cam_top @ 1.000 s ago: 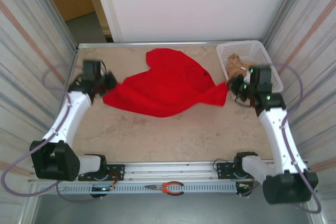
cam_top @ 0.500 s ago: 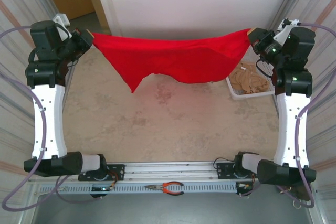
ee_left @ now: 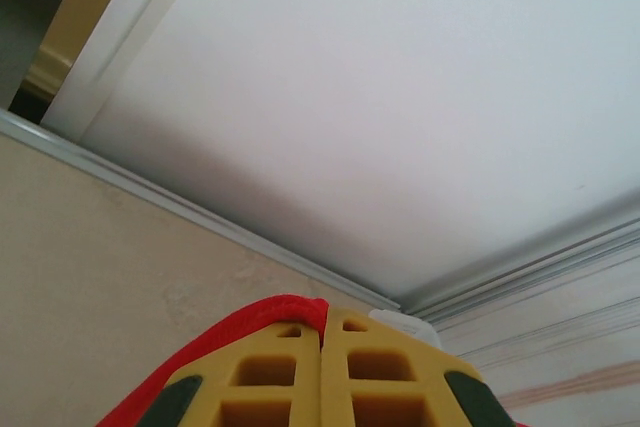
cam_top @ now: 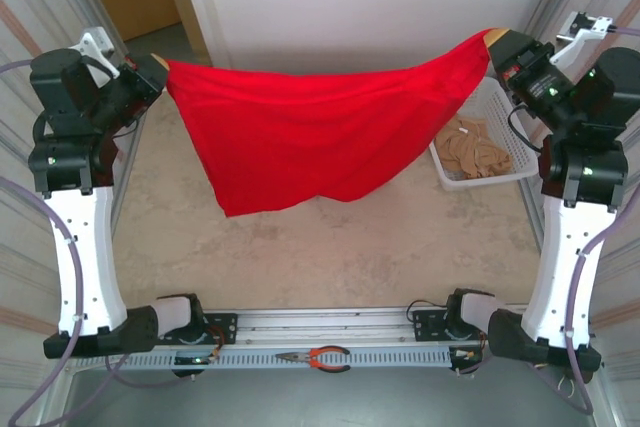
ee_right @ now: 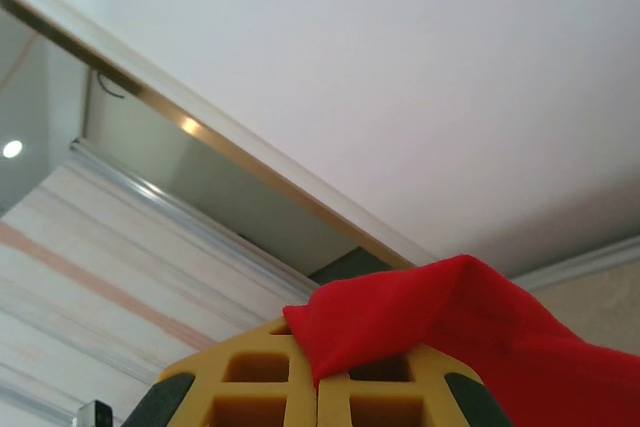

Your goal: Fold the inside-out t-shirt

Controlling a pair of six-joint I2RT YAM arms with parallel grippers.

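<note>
Above the table, in the top view, the inside-out t-shirt hangs as a wide red sheet between the two arms. One second ago it lay crumpled on the table surface, with a gripper at each end. Half a second ago it was already lifted and pulled into a band. Now both arms stand higher, and the cloth falls open more fully, its lowest edge hanging toward the left side. The left gripper holds one upper corner and the right gripper holds the other. Behind the right end of the cloth stands the white basket with a tan garment inside. Orange pliers lie on the rail at the near edge.

From the left wrist, the left gripper has its yellow jaws pressed together, and a red fold of the t-shirt is pinched at their tips.

From the right wrist, the right gripper also has its jaws closed, and a corner of the t-shirt is clamped between them and folds over the tips.

For the task, this lift probably serves to spread out the shirt so that it can be laid flat. No fold is made yet, so the work seems to be at its beginning. If one corner slips out, the spreading would be lost.
</note>
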